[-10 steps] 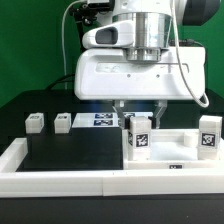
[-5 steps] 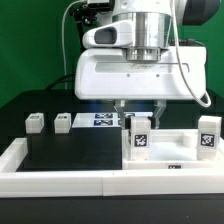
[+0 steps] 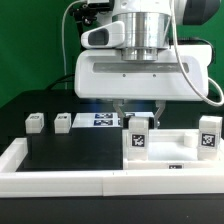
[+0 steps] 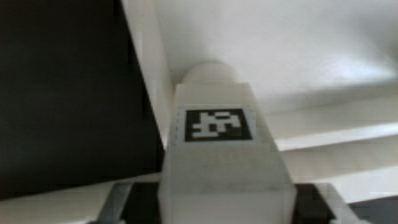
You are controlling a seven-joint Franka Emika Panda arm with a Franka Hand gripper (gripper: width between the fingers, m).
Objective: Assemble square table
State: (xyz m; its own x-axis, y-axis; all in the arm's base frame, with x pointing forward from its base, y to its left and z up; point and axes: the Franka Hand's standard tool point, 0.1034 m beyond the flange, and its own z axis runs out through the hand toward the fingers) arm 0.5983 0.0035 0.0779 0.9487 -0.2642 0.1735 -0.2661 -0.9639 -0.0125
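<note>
Standing by the bench, I take this for the leg-fitting step. In the exterior view the gripper (image 3: 138,112) hangs straight down over the gripped leg (image 3: 137,140), which stands upright on the table top (image 3: 172,152) at its corner toward the exterior view's left; a second leg (image 3: 208,137) stands upright at the corner on that view's right; a loose leg (image 3: 36,122) and another loose leg (image 3: 62,122) sit on the black surface (image 3: 70,155), well apart from the top, with the marker board (image 3: 100,120) just beside them.

In the wrist view the gripped leg (image 4: 217,125) runs away from the lens, tag facing it, its far end against the table top (image 4: 329,60); the black surface (image 4: 63,90) lies alongside. The gripper (image 4: 222,200) flanks the leg on both sides with no gap showing; the jaws look clamped on it, though that edge is blurred.

The next move likely calls for turning the leg home while keeping it upright; a tilt could bind it; two legs remain unfitted.
</note>
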